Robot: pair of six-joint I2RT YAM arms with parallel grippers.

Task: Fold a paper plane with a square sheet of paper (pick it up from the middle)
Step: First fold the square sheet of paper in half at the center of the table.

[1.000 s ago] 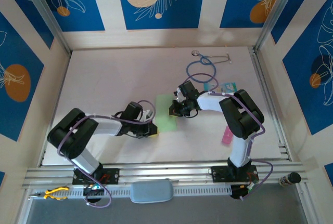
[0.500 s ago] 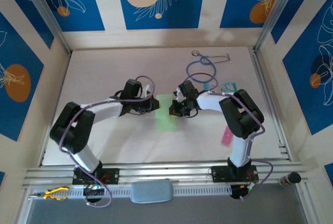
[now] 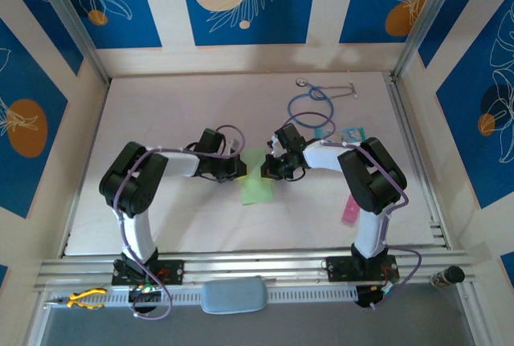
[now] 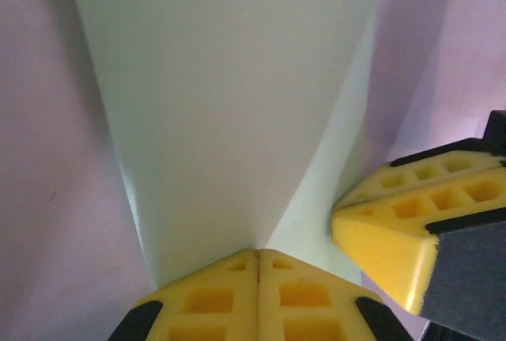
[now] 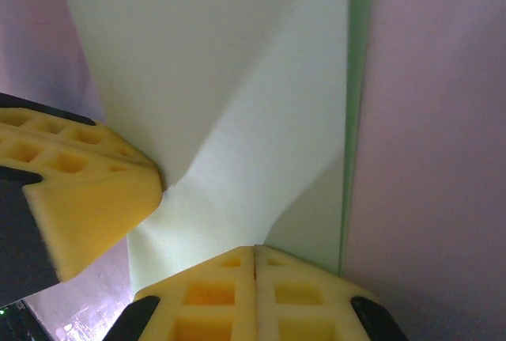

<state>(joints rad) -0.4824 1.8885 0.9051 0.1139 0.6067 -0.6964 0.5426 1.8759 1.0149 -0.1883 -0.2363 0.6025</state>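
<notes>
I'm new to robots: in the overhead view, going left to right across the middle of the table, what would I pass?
left gripper → square sheet of paper → right gripper → pink strip

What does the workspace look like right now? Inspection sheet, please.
Surface: table, flat, no spills seen.
Job's things: light-green sheet of paper, creased, lying between both grippers.
Clutter: stethoscope, teal-and-white card, pink strip; yellow-handled pliers by the front rail.
Grippers: left gripper and right gripper shut, tips on the sheet; pinch unclear.
Cables: purple cables looped clear of the sheet.
Surroundings: blue leaf-patterned wall panels.
</notes>
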